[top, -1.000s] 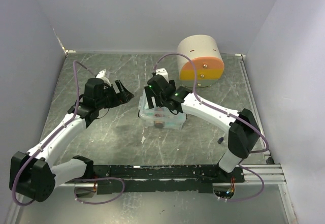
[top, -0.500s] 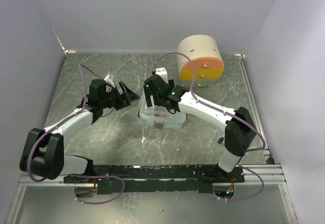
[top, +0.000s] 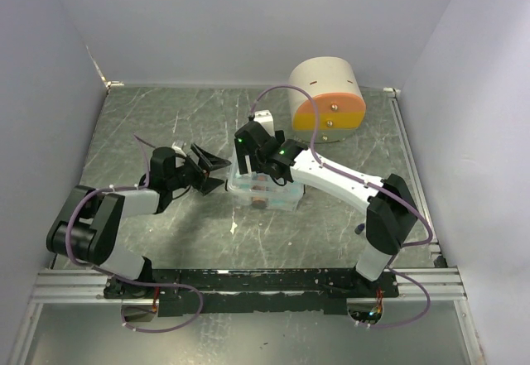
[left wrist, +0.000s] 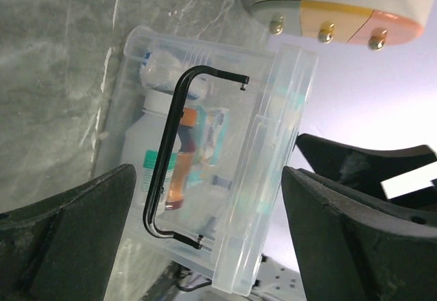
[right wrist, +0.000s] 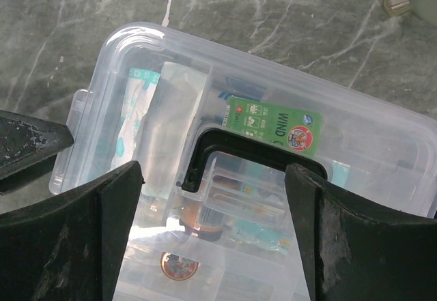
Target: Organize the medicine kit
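The medicine kit [top: 267,193], a clear lidded box with bottles and packets showing through, sits mid-table. Its black handle [right wrist: 229,145] lies on the lid beside a green packet [right wrist: 273,119]. My right gripper [top: 247,165] hovers open over the kit's left half, the handle between its fingers [right wrist: 75,236] without contact. My left gripper [top: 217,173] is open a little above the table just left of the kit. In the left wrist view the kit's end [left wrist: 205,164] and handle [left wrist: 167,171] fill the space ahead of the wide-apart fingers [left wrist: 65,243]. Nothing is gripped.
A beige rounded cabinet [top: 325,98] with an orange-and-yellow front stands behind the kit to the right, and its front edge [left wrist: 328,11] shows in the left wrist view. A small dark object [top: 358,229] lies near the right arm's base. White walls enclose the table.
My left arm has swung down low and carried its gripper right, up to the kit's left end, jaws spreading slightly. The right gripper has barely shifted above the kit.
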Robot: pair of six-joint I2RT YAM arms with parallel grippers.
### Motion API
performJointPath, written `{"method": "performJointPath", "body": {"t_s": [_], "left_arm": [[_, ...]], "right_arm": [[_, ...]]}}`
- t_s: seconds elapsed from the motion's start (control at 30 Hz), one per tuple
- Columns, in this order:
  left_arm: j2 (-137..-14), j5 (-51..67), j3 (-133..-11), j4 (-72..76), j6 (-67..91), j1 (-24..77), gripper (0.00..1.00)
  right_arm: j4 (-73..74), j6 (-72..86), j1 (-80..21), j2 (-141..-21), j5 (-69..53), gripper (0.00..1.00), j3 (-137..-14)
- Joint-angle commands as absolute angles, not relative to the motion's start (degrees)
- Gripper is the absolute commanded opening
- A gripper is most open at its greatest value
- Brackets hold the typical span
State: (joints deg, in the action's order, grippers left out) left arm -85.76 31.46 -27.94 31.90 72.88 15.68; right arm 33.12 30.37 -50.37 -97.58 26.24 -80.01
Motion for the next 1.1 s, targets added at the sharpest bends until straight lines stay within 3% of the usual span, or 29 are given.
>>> {"method": "performJointPath", "body": {"t_s": [0.0,0.23,0.4,0.6,1.07], "left_arm": [[-87.7,32.8,-24.4,47.6,86.7,15.9,0.99],[-91.0,34.8,-21.9,60.2,99.2,15.9,0.99],[-92.7,35.9,-21.5,68.7,105.3,15.9,0.93],[-89.6,35.9,-22.3,64.1,101.6,15.9,0.84],[-84.3,40.4,-30.0,45.2,86.5,18.1,0.84]], "right_arm": [[39.2,30.1,-50.6,-100.1,27.1,0.85,-78.4],[38.3,30.5,-50.6,-100.0,26.7,0.84,-77.9],[38.0,30.7,-50.6,-99.9,26.6,0.84,-77.6],[37.9,30.8,-50.7,-99.9,26.6,0.83,-77.5],[36.6,31.5,-50.6,-99.8,25.5,0.82,-75.7]]}}
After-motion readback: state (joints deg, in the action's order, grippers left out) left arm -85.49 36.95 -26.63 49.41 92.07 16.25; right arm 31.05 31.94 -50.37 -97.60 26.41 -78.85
